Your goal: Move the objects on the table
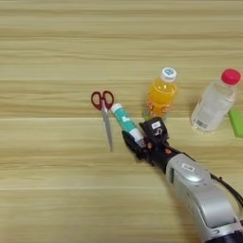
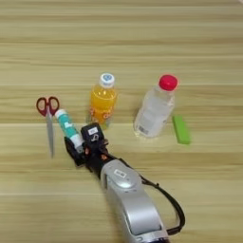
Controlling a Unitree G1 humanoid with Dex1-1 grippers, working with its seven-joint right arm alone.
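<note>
Now the gripper point(image 1: 138, 138) has its two black fingers on each side of the near end of the glue stick point(image 1: 124, 120), and they are closing on it. The glue stick lies flat on the table point(image 1: 57, 190), just left of the orange drink bottle point(image 1: 161, 94) and right of the scissors point(image 1: 104, 114). It is probably light, hard and smooth. Holding it across the middle should stop it from slipping or rolling.

The right gripper point(image 1: 139, 136) covers the glue stick's point(image 1: 124, 119) near end. The green block point(image 1: 236, 123) is cut by the left eye view's right edge.
</note>
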